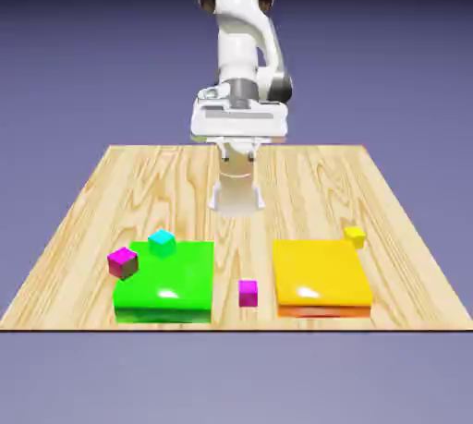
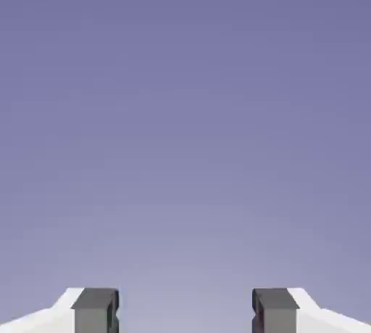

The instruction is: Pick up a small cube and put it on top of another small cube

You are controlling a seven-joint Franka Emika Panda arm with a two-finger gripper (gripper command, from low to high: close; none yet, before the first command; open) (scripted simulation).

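No cube is stacked; pick and placement both remain. The jaws point(image 2: 185, 311) stand apart, empty, at the counter's point(image 1: 245, 156) twelve o'clock.

Grey fingers point(image 2: 96, 310) — wide apart — against blue-violet backdrop point(image 2: 185, 121).

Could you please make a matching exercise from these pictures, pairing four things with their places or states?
1. Cyan cube
2. Yellow cube
3. Gripper
4. Orange block

A. open, nothing between its fingertips
B. at the far edge of the green block
C. on the exterior view's right, larger than any cube
D. by the orange block's far right corner in the exterior view

Pairs: 1-B, 2-D, 3-A, 4-C
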